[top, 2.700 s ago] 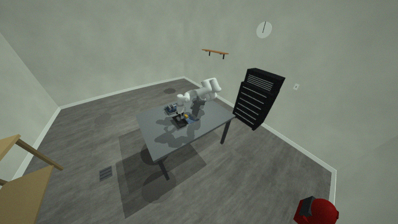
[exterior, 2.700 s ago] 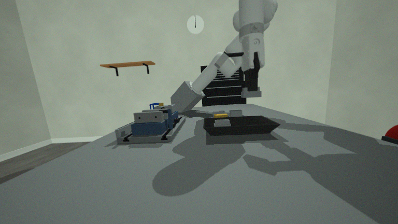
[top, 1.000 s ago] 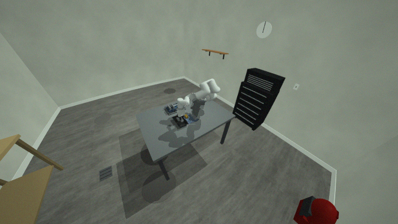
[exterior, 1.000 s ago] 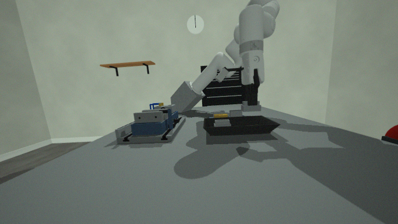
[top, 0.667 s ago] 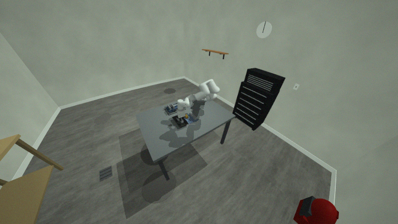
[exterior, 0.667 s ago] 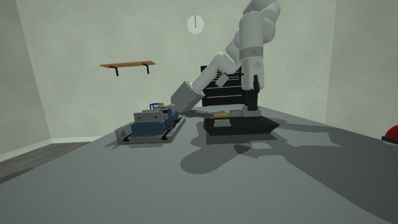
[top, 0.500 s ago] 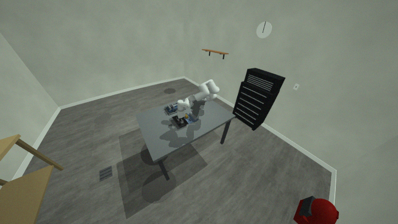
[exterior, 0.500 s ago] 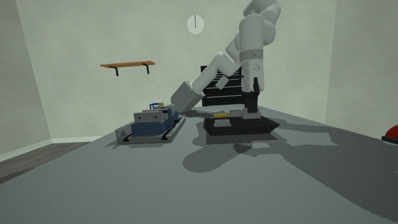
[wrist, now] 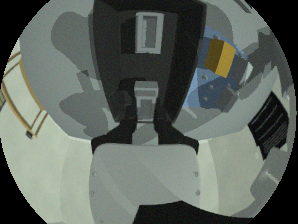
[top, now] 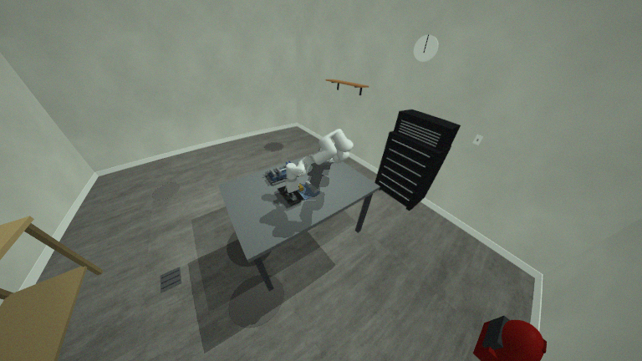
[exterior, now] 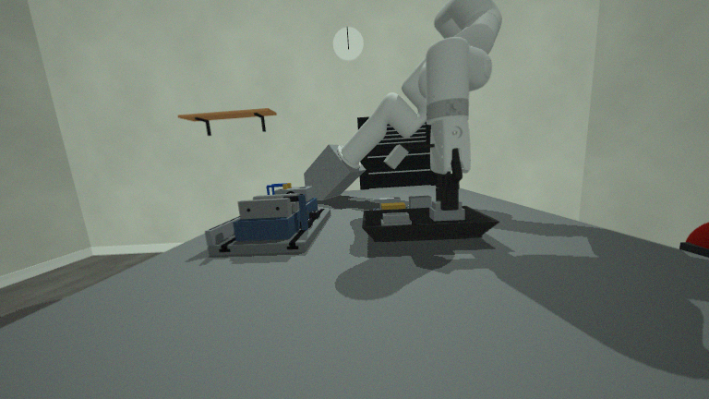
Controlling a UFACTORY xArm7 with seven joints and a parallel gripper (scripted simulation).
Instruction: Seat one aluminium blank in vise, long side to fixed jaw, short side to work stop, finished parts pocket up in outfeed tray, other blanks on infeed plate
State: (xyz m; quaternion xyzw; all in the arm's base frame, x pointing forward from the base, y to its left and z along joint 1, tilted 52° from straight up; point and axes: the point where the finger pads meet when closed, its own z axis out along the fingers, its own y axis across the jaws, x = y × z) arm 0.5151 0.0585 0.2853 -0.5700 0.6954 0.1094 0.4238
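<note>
Outfeed tray [exterior: 475, 223] on grey table [exterior: 297, 317], wood-floored room [top: 404, 278], end effector [exterior: 449, 198] gripping finished part [exterior: 447, 213].

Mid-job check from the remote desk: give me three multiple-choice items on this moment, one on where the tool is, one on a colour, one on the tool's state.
1. The tool is over:
A. the vise
B. the black outfeed tray
C. bare table

2. The vise body is:
A. red
B. green
C. blue

3. The tool is:
A. wide open
B. shut on a grey part
C. shut on nothing

Answers: 1 B, its fingers reach down inside the black outfeed tray. 2 C, blue shows under the grey jaw blocks. 3 B, the grey part sits between the fingers, low in the tray.
</note>
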